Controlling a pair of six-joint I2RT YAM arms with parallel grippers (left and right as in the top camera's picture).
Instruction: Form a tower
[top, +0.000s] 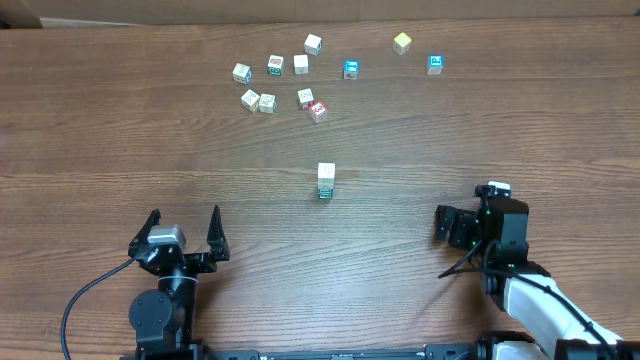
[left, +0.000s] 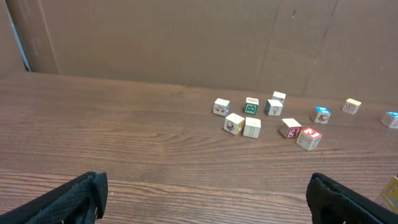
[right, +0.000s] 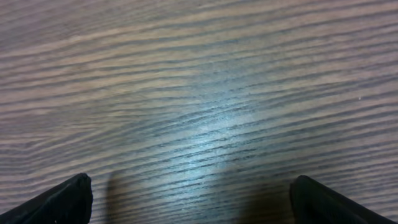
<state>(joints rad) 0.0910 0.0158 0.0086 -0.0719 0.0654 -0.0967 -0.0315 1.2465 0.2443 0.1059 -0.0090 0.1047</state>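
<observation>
Brown wooden table (top: 100, 130) carries the tower (top: 326, 181), standing upright, long axis vertical. Left gripper (top: 185, 214) and right gripper (right: 191, 198) both gape, empty.

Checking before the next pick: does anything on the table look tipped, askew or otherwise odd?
Nothing stands out. The tower stands upright, alone in the middle, with its teal print lowest. The loose cubes lie scattered on the far side. The left hand and right hand are open, holding nothing.
</observation>
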